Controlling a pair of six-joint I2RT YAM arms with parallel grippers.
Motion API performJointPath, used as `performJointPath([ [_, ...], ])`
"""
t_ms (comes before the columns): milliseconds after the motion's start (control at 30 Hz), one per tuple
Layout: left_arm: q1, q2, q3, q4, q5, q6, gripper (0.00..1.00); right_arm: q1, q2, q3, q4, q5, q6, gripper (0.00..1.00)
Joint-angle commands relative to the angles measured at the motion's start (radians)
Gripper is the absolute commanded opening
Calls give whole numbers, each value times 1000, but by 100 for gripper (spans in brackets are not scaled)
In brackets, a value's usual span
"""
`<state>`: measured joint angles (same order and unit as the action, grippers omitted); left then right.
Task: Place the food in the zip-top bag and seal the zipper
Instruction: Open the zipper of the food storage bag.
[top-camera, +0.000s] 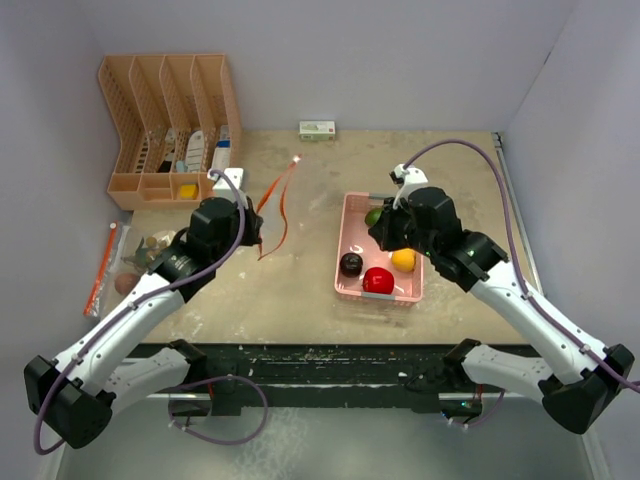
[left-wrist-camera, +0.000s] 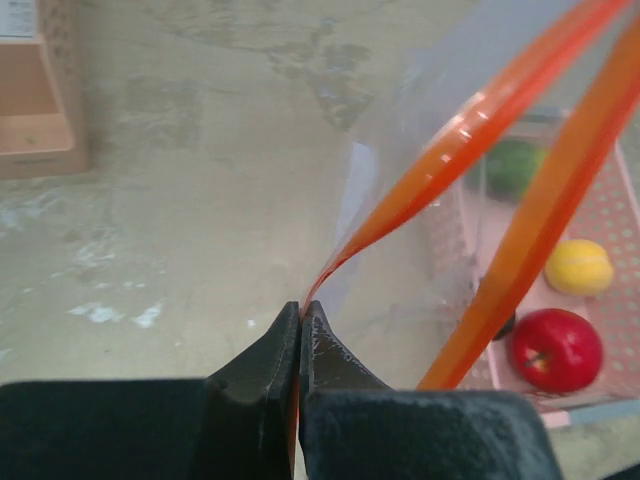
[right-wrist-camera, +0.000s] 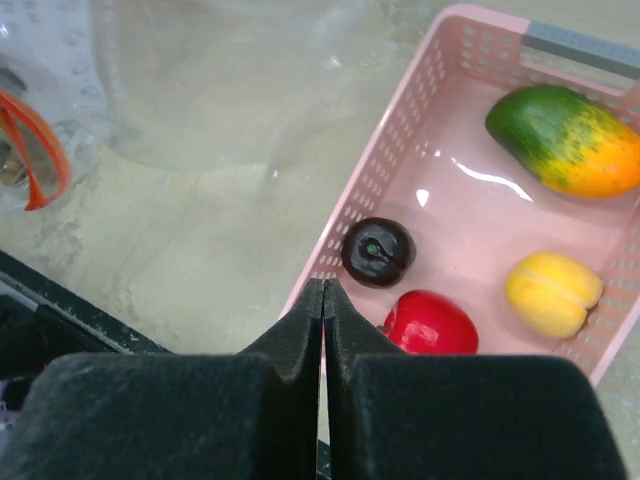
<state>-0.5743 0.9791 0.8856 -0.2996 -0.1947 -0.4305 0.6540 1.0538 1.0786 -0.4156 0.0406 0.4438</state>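
The left gripper is clenched on the orange zipper strip of a clear zip-top plastic bag. It pinches the strip right at the fingertips, and the bag hangs lifted above the worn beige table. The bag's mouth gapes, with its two orange edges running apart. The right gripper has its black fingers pressed together with nothing between them, and it hovers over the near rim of a pink perforated plastic basket.

All the fruit in view of the wrist cameras lies inside that basket, none in the bag. A glossy red toy apple is nearest, with a dark round ball just beside it on the left. A yellow toy lemon lies to its right. A green-and-orange toy mango lies farthest, against the far wall. The basket stands to the right of the bag, apart from it.

A small brown ball lies on the table on the outer side of the left arm.

Farther back, an orange plastic file organizer stands in the far left corner. A small white-and-green box lies against the back wall.
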Motion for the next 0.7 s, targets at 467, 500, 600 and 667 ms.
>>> performJointPath([
  [467, 6, -41, 122, -51, 60, 162, 0, 15, 119, 18, 524, -291, 97, 37],
  [500, 5, -40, 115, -42, 74, 158, 0, 23, 136, 24, 559, -301, 104, 42],
  [600, 5, -37, 96, -23, 104, 148, 0, 54, 200, 47, 658, -349, 126, 51],
  [667, 5, -39, 79, -3, 119, 142, 0, 73, 249, 70, 720, -388, 142, 56],
])
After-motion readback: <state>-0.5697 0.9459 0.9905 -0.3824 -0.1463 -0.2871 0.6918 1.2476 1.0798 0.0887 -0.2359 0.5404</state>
